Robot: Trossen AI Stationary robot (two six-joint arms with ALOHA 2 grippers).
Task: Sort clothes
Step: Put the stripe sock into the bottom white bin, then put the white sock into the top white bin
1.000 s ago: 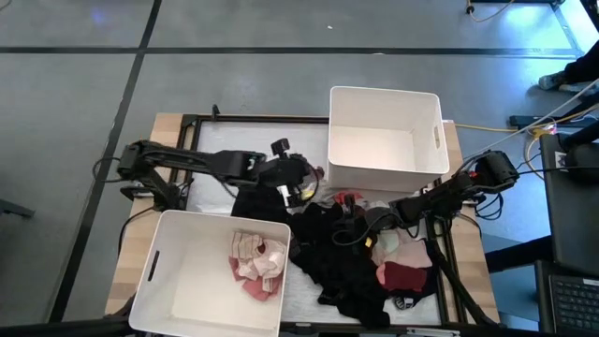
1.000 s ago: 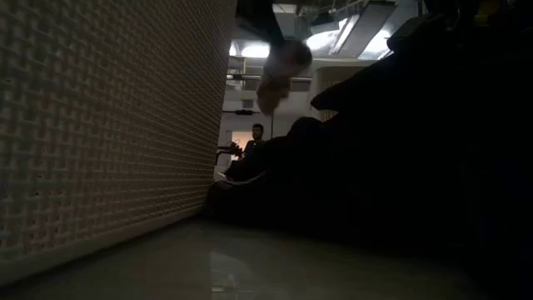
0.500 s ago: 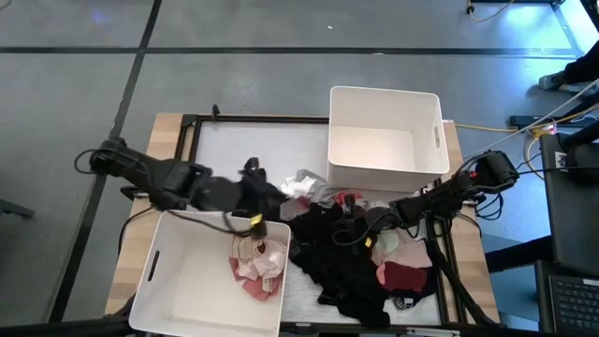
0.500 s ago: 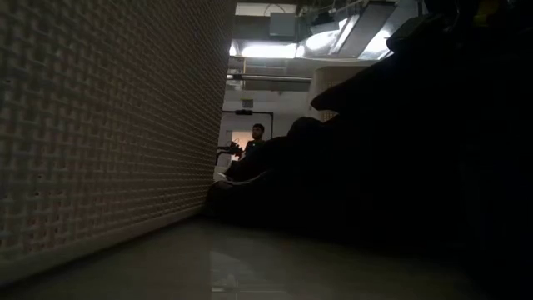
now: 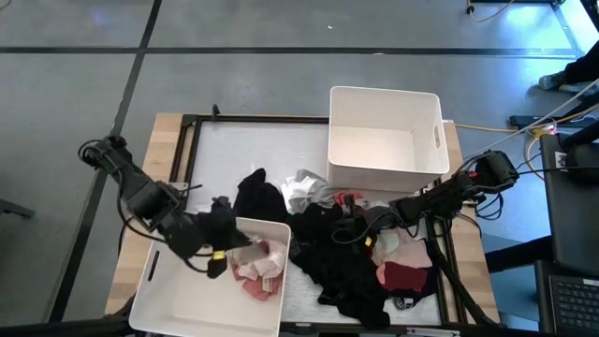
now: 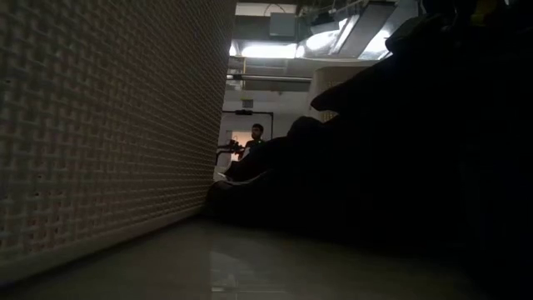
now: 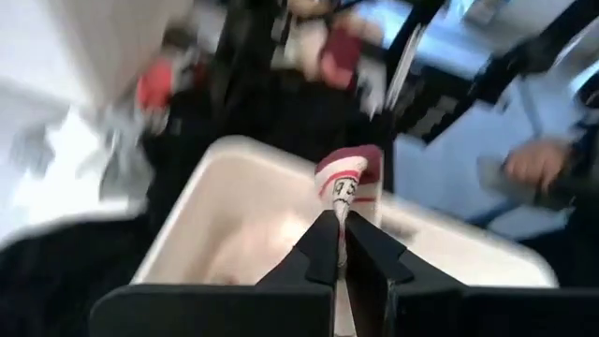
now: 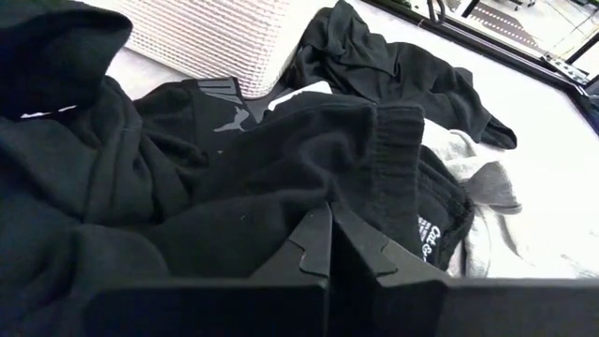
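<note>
Above the near bin [image 5: 150, 271], toward its right half: the left gripper [image 5: 221, 258], fingers closed on a small pink-and-white garment [image 7: 351, 178] that hangs over the inside of this bin. Inside the same bin, at its right wall: a few pink and white clothes [image 5: 260, 267], already sorted, by judgement.

Just behind the near bin, on the worktop [image 5: 243, 140]: one black garment [image 5: 257, 195] and beside it a white-grey one [image 5: 301, 187], not yet sorted.

To the right of the near bin: a big black pile [image 5: 328, 248], with the right gripper [image 5: 363, 227] low on it, fingers pressed together; impossible to tell if any cloth is between them.

Farther right of the near bin: pink and maroon pieces [image 5: 402, 267], also waiting.

Behind and right of the near bin: the far bin [image 5: 384, 98], with nothing visible inside. Early stage, probably; most of the clothes remain outside.
</note>
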